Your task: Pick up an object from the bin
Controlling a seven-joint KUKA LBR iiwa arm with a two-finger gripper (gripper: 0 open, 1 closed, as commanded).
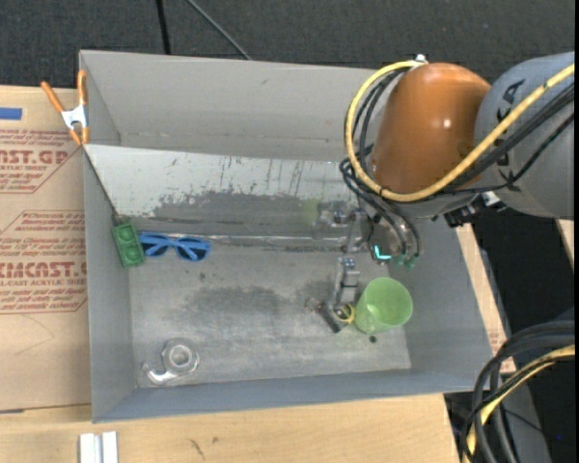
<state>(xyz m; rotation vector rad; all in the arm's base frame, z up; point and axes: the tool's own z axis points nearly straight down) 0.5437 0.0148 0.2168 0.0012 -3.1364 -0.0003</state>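
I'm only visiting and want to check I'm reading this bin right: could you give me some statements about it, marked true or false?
1. The sunglasses lie beside a green block at the left of the bin. True.
2. The green cup lies in the bin's left half. False: it lies in the right half.
3. A small clear thing lies near the bin's front left corner. True.
4. The gripper is over the sunglasses. False: it is down by the cup, on the cup's left side, far from the sunglasses.
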